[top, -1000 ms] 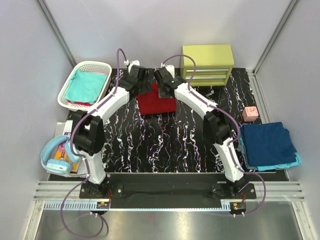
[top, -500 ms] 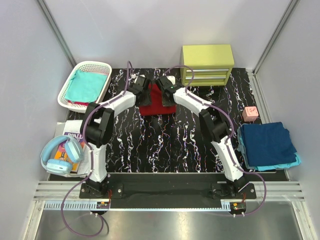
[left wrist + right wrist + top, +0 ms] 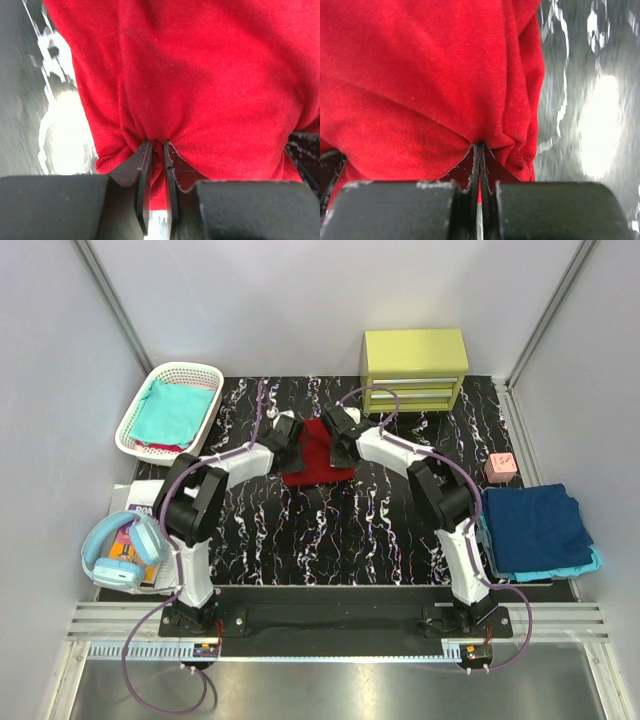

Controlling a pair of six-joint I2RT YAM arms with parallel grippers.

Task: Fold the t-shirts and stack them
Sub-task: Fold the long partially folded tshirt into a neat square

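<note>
A fold of the dark red t-shirt (image 3: pixel 210 90) is pinched between the almost closed fingers of the left gripper (image 3: pixel 156 146), at the shirt's left edge. The right gripper (image 3: pixel 479 146) is clamped tight on a bunched fold at the shirt's right edge. The shirt is laid on the black marbled table (image 3: pixel 330 530), at its far middle, between the two grippers. A white basket (image 3: pixel 133 412) holding a teal t-shirt (image 3: pixel 170 410) is seen at the far left. A navy t-shirt (image 3: pixel 530 525) is stacked on a light blue t-shirt (image 3: pixel 588 564) at the near right, with a pink block (image 3: pixel 499 466) just beyond it and a yellow-green drawer unit (image 3: pixel 415 360) at the far right.
</note>
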